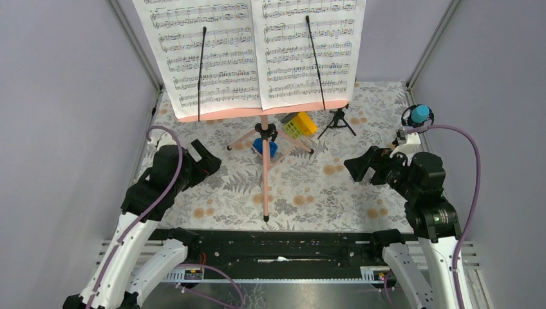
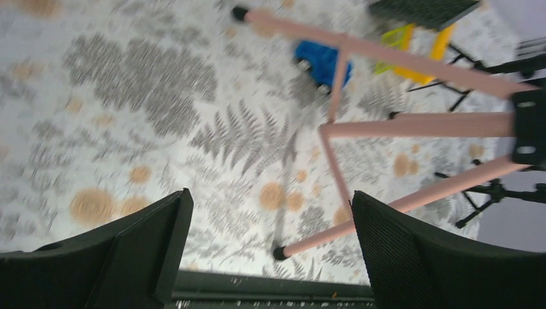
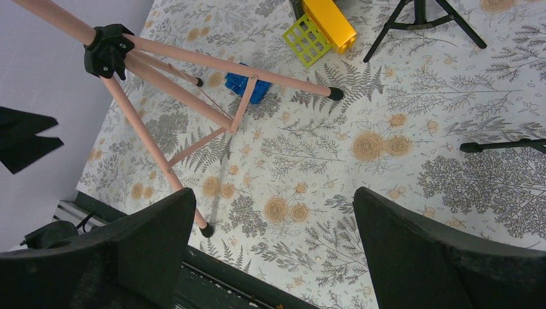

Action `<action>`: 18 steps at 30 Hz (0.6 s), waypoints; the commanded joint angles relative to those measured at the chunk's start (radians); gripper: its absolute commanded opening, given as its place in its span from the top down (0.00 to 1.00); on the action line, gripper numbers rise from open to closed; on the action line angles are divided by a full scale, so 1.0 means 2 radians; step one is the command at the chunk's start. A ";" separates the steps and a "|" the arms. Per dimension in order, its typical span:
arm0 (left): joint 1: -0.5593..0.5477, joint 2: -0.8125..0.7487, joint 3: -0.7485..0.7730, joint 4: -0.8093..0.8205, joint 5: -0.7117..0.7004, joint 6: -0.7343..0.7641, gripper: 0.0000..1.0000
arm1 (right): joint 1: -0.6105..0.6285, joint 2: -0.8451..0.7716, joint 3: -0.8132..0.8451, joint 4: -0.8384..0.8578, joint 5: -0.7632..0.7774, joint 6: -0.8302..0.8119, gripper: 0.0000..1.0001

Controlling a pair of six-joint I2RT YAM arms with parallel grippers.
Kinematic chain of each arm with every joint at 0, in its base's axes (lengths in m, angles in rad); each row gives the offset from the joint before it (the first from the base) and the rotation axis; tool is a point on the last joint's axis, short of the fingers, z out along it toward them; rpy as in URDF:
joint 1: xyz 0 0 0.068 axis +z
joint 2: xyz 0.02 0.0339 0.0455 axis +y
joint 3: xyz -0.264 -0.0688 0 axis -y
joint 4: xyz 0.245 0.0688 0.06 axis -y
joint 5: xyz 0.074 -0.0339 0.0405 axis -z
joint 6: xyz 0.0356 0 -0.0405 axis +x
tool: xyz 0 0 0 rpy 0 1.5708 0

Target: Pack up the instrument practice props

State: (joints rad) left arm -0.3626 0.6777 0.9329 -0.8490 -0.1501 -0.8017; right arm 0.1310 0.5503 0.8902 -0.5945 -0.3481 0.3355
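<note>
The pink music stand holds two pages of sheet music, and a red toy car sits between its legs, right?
Not red: the toy car is blue, as the right wrist view shows. The pink music stand does hold two pages, with the car between its legs.

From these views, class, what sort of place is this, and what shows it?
Probably a robot test booth staged for music practice: plain grey walls enclose a floral-clothed table, with a pink music stand holding sheet music.
</note>
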 commanded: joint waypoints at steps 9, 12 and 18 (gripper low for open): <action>0.002 -0.097 0.071 -0.101 -0.017 -0.010 0.01 | 0.001 0.014 0.044 -0.036 0.031 0.011 0.00; 0.002 -0.134 0.152 -0.095 -0.002 0.045 0.01 | 0.002 0.012 0.055 -0.045 0.038 0.006 0.00; 0.002 -0.110 0.340 -0.088 0.027 0.115 0.01 | 0.001 0.016 0.082 -0.050 0.040 0.005 0.00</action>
State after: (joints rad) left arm -0.3626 0.4145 1.4212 -1.0676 -0.1535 -0.7094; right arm 0.1310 0.5762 0.9916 -0.6899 -0.2863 0.3485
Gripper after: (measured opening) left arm 0.988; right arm 0.994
